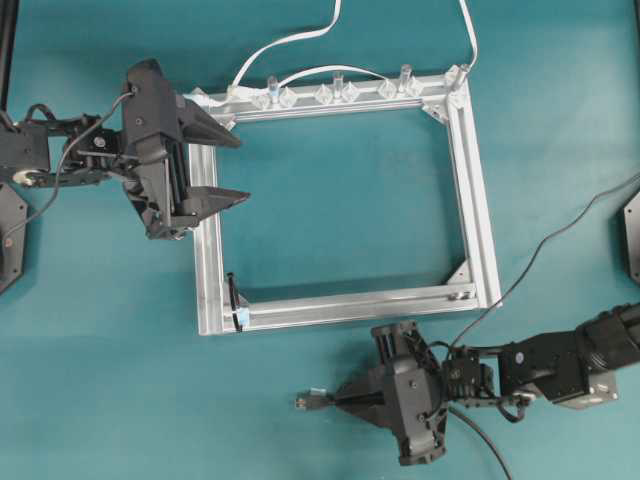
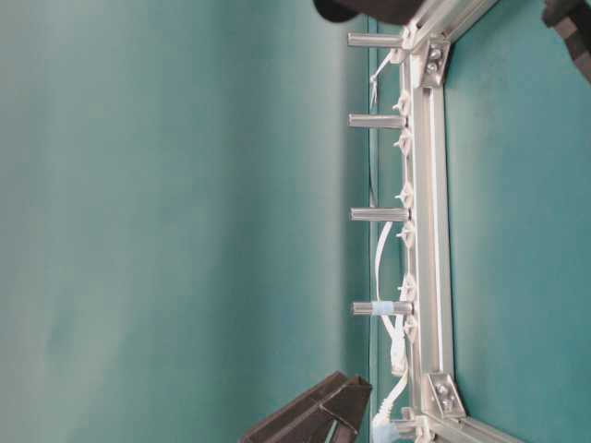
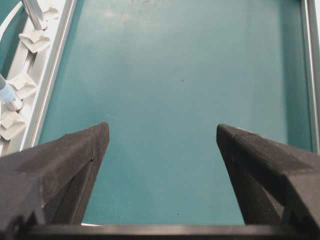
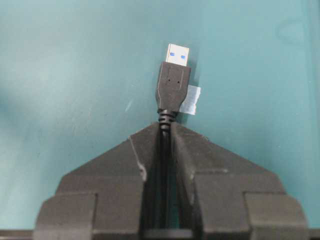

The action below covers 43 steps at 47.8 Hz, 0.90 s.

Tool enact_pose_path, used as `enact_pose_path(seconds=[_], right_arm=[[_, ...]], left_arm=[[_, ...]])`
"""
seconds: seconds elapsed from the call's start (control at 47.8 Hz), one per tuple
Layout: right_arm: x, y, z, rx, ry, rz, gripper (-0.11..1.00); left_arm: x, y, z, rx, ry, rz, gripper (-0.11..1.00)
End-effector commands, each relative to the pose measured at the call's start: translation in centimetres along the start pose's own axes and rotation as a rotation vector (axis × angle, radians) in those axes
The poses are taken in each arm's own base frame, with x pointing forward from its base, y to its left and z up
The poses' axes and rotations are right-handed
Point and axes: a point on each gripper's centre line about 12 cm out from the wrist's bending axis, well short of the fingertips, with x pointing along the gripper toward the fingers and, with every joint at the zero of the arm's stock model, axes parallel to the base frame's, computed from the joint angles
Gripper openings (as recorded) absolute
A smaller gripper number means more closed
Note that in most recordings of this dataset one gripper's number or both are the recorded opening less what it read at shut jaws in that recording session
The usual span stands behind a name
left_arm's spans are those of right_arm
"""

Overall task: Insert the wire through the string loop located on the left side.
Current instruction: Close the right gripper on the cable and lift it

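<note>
Overhead: right gripper [image 1: 345, 398] pinches the wire [image 1: 540, 250] behind its USB plug [image 1: 302, 402] for aiming, probably, at the string loop [image 1: 233, 297]; left gripper [image 1: 236, 168] waits agape

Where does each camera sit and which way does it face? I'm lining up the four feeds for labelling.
Overhead: above the table, looking straight down at the aluminium frame; the left gripper, the right gripper and the string loop show.
Table-level: low by the table, turned on its side, facing the frame's rail of upright posts.
Left wrist: behind the open left gripper's fingers, looking across the frame's inside.
Right wrist: behind the right gripper, shut on the wire.
Shared: overhead and right wrist both show the wire's plug.
</note>
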Motion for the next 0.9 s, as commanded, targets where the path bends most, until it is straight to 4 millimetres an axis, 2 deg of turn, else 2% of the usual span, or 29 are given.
enact_pose_path(seconds=[0.0,0.627,0.878], right_arm=[[0.0,0.0,0.1,0.003,0.003,0.001,0.1],[-1.8,-0.7,2.6,0.002,-0.015,0.021,0.1],[-3.3,-2.1,5.0,-0.036,-0.031,0.024,0.1]], left_arm=[[-0.3,-0.1,0.8,0.004,-0.028,-0.003,0.91],[-0.3,-0.1,0.8,0.004,-0.028,-0.003,0.91],[-0.3,-0.1,0.8,0.004,-0.029,-0.003,0.91]])
